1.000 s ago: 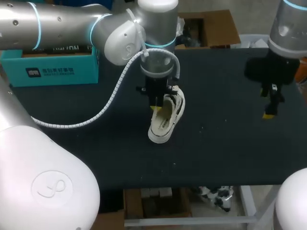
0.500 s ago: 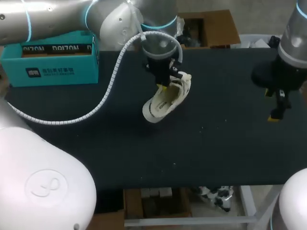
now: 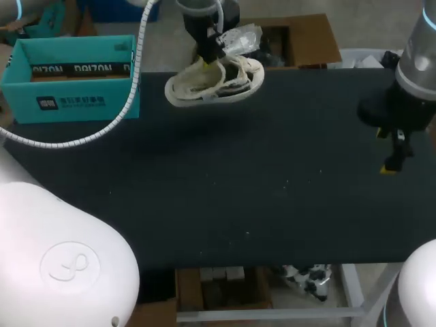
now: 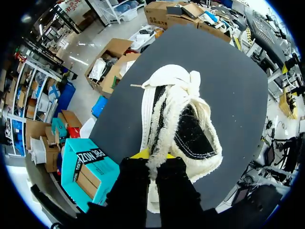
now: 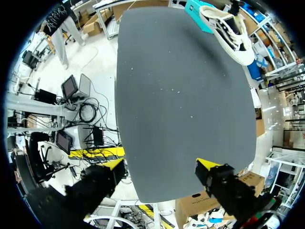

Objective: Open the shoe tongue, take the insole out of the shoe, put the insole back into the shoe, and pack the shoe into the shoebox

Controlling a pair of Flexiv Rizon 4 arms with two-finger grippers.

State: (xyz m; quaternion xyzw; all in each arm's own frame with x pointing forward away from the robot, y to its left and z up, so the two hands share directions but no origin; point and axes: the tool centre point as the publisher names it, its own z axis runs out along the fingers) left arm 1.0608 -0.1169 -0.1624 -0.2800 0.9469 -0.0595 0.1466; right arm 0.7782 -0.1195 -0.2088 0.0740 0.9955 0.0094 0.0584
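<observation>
A white shoe (image 3: pixel 214 82) with black trim hangs in the air over the far edge of the black table (image 3: pixel 272 177), its sole facing down. My left gripper (image 3: pixel 210 60) is shut on the shoe's upper edge from above. In the left wrist view the shoe (image 4: pixel 181 114) dangles from the closed fingers (image 4: pixel 152 155), laces bunched at its far end. The teal shoebox (image 3: pixel 68 78) stands open at the far left, also visible beside the left gripper (image 4: pixel 90 164). My right gripper (image 3: pixel 390 151) hovers at the right side, open and empty (image 5: pixel 159 167), with the shoe (image 5: pixel 228 31) far ahead of it.
A white spiral cable (image 3: pixel 82 139) from my left arm hangs across the left part of the table in front of the shoebox. A few small white specks (image 3: pixel 286 182) lie on the table's middle.
My left arm has lifted the shoe off the table and carried it toward the far edge and to the left, nearer the shoebox. The shoe has turned sideways. The right arm has barely shifted.
</observation>
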